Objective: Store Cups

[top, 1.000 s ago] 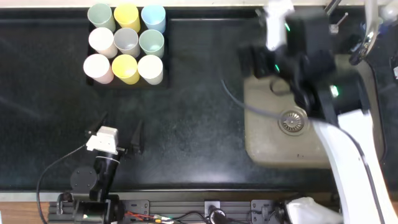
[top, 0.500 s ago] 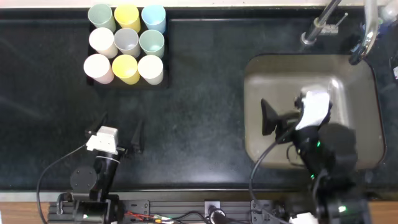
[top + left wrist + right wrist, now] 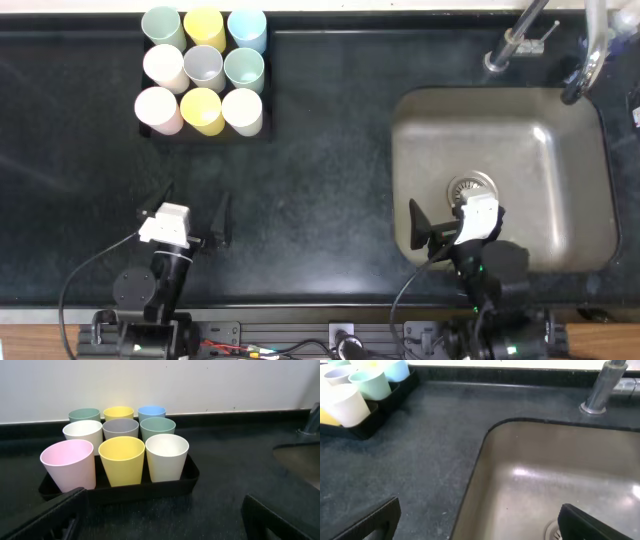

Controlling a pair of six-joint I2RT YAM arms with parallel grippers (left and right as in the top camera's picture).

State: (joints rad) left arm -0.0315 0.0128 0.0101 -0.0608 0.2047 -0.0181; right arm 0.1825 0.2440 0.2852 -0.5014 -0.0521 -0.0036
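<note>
Several pastel cups point(image 3: 203, 68) stand upright in three rows in a black tray point(image 3: 205, 138) at the counter's back left. The left wrist view looks straight at the cups point(image 3: 121, 460) and the tray point(image 3: 145, 491). My left gripper point(image 3: 190, 208) hovers well above the counter near the front edge, well short of the tray, open and empty point(image 3: 160, 530). Over the sink's near left corner sits my right gripper point(image 3: 452, 225), open with nothing between its fingers point(image 3: 480, 530). The right wrist view catches the tray's corner point(image 3: 365, 430) and a few cups point(image 3: 370, 384) far off.
A steel sink point(image 3: 540, 150) with a drain point(image 3: 470, 188) is set into the dark counter point(image 3: 320, 170) at the right. A faucet point(image 3: 520, 40) stands behind it. Wide bare counter lies between the tray and the sink.
My right arm has drawn back from high over the sink's far left corner to lower, still well above the counter, at the sink's near edge. The left arm and the cups have not moved.
</note>
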